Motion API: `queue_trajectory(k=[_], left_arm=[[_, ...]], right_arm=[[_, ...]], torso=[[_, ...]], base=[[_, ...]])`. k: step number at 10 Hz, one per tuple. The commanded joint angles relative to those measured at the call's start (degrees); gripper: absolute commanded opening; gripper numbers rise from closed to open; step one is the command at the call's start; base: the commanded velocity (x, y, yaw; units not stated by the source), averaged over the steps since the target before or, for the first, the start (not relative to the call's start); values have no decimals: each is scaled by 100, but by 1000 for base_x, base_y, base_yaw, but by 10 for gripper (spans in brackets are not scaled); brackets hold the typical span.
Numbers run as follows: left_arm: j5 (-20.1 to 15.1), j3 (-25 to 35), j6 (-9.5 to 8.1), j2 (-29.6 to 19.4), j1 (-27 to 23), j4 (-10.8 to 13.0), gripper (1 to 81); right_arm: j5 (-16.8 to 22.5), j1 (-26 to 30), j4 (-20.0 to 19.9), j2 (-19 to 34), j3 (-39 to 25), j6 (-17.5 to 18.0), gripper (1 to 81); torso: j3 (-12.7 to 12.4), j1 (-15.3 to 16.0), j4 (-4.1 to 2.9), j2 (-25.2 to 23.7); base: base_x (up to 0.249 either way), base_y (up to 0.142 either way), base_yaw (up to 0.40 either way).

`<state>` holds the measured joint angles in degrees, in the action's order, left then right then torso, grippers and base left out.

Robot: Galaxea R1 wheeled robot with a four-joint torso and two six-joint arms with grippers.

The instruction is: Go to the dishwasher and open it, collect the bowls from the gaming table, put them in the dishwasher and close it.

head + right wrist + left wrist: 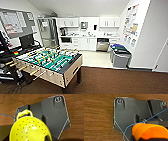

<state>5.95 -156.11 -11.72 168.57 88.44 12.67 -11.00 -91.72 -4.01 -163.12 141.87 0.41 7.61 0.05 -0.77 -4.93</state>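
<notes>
We carry a yellow colander bowl [30,131] and orange bowl [149,130], jaws' state unclear; the closed dishwasher [102,45] is well off, so either could slip.

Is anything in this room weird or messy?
Nothing looks spilled or broken. The dishwasher door is closed among the white cabinets. The odd bit is a yellow bowl full of little holes, like a strainer, seen at the right wrist, and an orange bowl at the left wrist.
</notes>
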Motion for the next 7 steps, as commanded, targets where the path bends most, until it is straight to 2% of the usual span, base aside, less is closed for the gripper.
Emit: queue_trajectory(k=[1, 7], left_arm=[[-296, -33, 47, -69, -200, 52, 10], [-296, -25, 47, -60, -208, 61, 10]], right_arm=[[282, 211, 67, 75, -21, -15, 10], [283, 220, 67, 67, -12, -15, 10]], torso=[[0, 0, 0, 0], [0, 5, 0, 2]], base=[[160, -63, 0], [160, -77, 0]])
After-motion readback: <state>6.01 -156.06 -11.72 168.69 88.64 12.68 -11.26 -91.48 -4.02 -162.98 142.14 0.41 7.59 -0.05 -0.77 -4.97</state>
